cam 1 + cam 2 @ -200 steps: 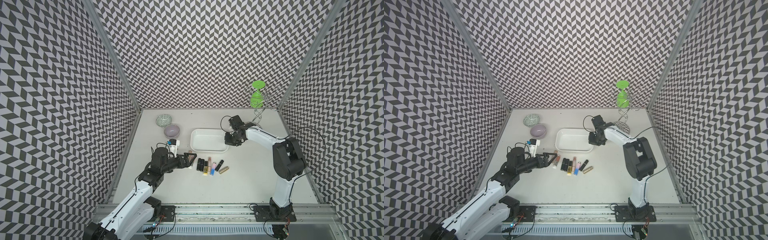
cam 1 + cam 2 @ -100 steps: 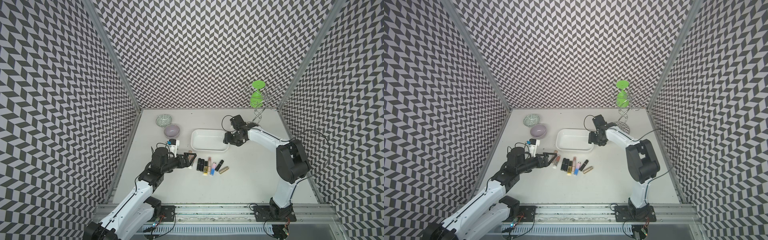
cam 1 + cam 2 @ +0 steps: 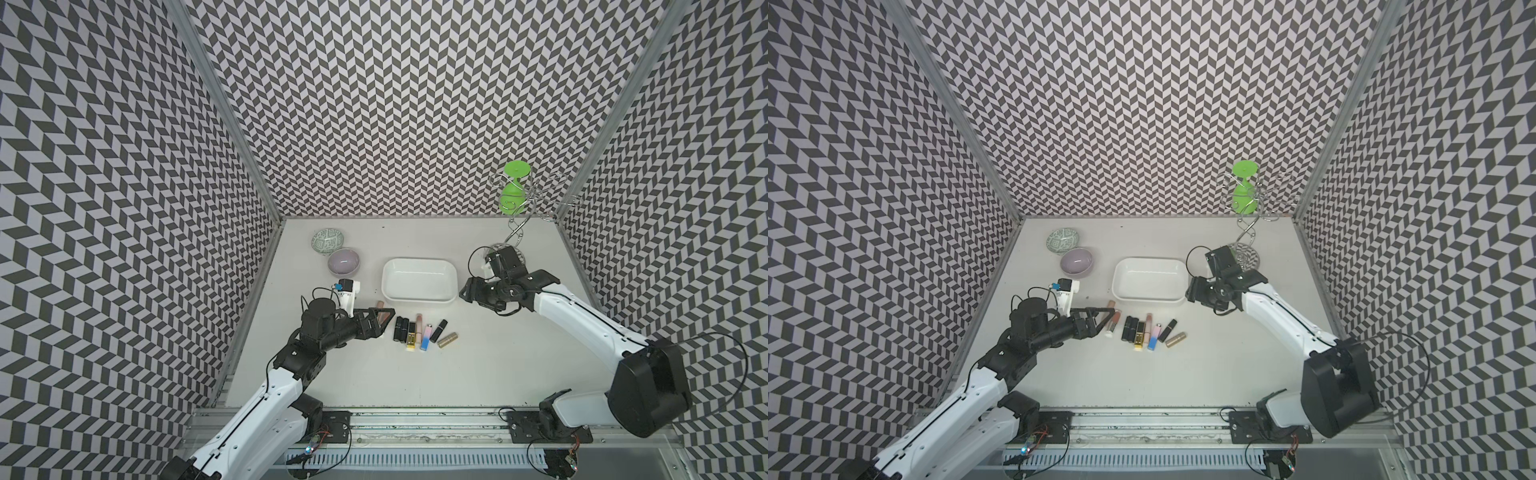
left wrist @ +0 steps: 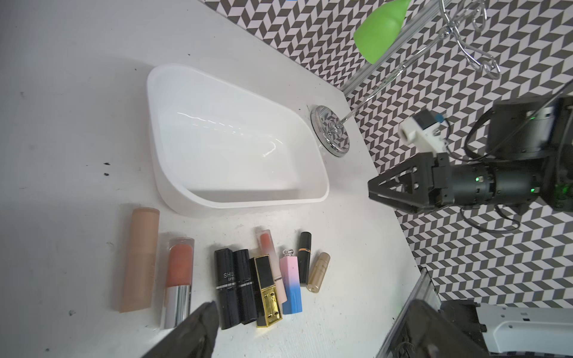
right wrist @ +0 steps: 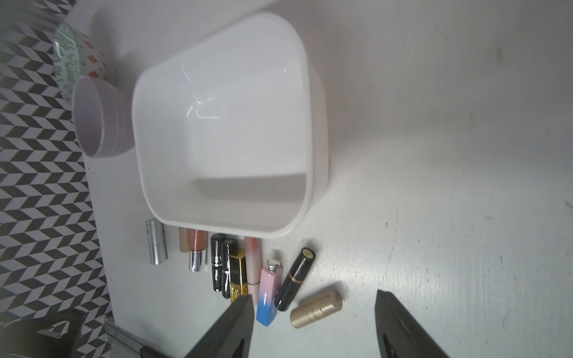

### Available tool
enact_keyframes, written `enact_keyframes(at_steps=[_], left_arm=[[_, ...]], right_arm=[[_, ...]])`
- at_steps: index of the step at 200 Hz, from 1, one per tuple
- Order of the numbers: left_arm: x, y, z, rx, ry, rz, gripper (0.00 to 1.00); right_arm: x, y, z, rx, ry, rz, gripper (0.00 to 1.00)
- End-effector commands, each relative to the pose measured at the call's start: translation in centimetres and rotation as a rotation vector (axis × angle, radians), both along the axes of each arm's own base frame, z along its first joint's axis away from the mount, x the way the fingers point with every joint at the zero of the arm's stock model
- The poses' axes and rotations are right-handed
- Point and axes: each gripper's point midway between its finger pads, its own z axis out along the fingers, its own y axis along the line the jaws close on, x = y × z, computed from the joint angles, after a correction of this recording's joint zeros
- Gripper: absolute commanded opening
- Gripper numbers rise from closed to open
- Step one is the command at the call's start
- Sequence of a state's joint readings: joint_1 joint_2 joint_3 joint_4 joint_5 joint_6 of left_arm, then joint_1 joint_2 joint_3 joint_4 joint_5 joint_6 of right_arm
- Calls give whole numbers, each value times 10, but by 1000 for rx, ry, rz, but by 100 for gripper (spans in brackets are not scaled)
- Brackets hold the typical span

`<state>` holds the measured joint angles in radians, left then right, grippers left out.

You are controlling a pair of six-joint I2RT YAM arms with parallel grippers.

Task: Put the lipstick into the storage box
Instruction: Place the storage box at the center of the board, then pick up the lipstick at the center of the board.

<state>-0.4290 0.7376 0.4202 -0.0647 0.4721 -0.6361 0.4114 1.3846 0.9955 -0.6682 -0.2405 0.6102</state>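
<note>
The white storage box (image 3: 419,279) (image 3: 1149,277) lies empty mid-table. In front of it several lipsticks (image 3: 415,332) (image 3: 1148,330) lie in a row: peach, orange (image 4: 178,272), black, gold-and-black (image 4: 266,291), pink-blue (image 5: 269,291) and gold (image 5: 316,307) ones. My left gripper (image 3: 380,322) (image 4: 310,310) is open, high over the row's left end, with one fingertip (image 4: 206,313) by the orange lipstick's silver base in my wrist view. My right gripper (image 3: 463,291) (image 5: 311,296) is open beside the box's right wall and holds nothing.
A lilac bowl (image 3: 343,261) and a green-patterned bowl (image 3: 328,240) stand at the back left of the box. A chrome wire stand (image 3: 515,232) with a green piece (image 3: 512,195) rises at the back right, behind my right wrist. Patterned walls close three sides.
My right gripper has gone from shut to open, and its arm has swung its elbow toward the front right. The left arm, box and lipsticks have not moved.
</note>
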Motion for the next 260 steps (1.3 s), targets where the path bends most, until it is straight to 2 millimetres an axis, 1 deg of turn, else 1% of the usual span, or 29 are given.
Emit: enact_keyframes(at_steps=[1, 11, 33, 49, 59, 70, 98, 107, 116, 125, 131, 148, 164, 180, 192, 207, 228, 260], left_arm=[[-7, -3, -7, 3, 16, -11, 99], [-10, -5, -8, 7, 16, -20, 99], [-12, -6, -7, 11, 12, -25, 99], [-12, -5, -5, 9, 3, -23, 99], [-12, -5, -3, 10, -2, -22, 99], [-11, -5, 0, 16, -13, -20, 99], [-9, -4, 6, 32, -34, -19, 99], [-8, -3, 7, 38, -42, -18, 99], [-8, -3, 9, 42, -51, -17, 99], [-8, -3, 11, 44, -60, -16, 99], [-7, -3, 12, 46, -70, -16, 99], [-6, -2, 18, 52, -99, -15, 99], [-4, -1, 22, 70, -124, -13, 99], [-4, 0, 24, 83, -145, -17, 99], [-5, 0, 25, 93, -164, -21, 99], [-4, 1, 27, 102, -186, -20, 99], [-3, 2, 30, 105, -211, -19, 99], [-3, 1, 28, 99, -230, -19, 99]], right_arm=[[-16, 6, 1, 48, -5, 38, 67], [-24, 8, -2, 54, -9, 88, 67], [-40, 25, -7, 78, -32, 281, 67], [-49, 39, -9, 52, -57, 442, 67], [-49, 41, -8, -4, -85, 509, 67], [-46, 45, 1, -51, -153, 587, 67], [-47, 68, 41, -58, -401, 825, 69], [-47, 71, 48, -83, -476, 896, 69], [-52, 73, 50, -112, -546, 996, 70], [-62, 73, 44, -135, -591, 1123, 70], [-64, 71, 37, -181, -615, 1173, 70], [-60, 57, 12, -373, -631, 1255, 70], [-65, 45, -13, -505, -633, 1356, 70], [-66, 37, -29, -605, -652, 1397, 70], [-62, 32, -34, -657, -683, 1391, 70], [-62, 31, -39, -677, -719, 1413, 69], [-64, 35, -41, -660, -757, 1431, 69], [-68, 42, -55, -615, -756, 1476, 69]])
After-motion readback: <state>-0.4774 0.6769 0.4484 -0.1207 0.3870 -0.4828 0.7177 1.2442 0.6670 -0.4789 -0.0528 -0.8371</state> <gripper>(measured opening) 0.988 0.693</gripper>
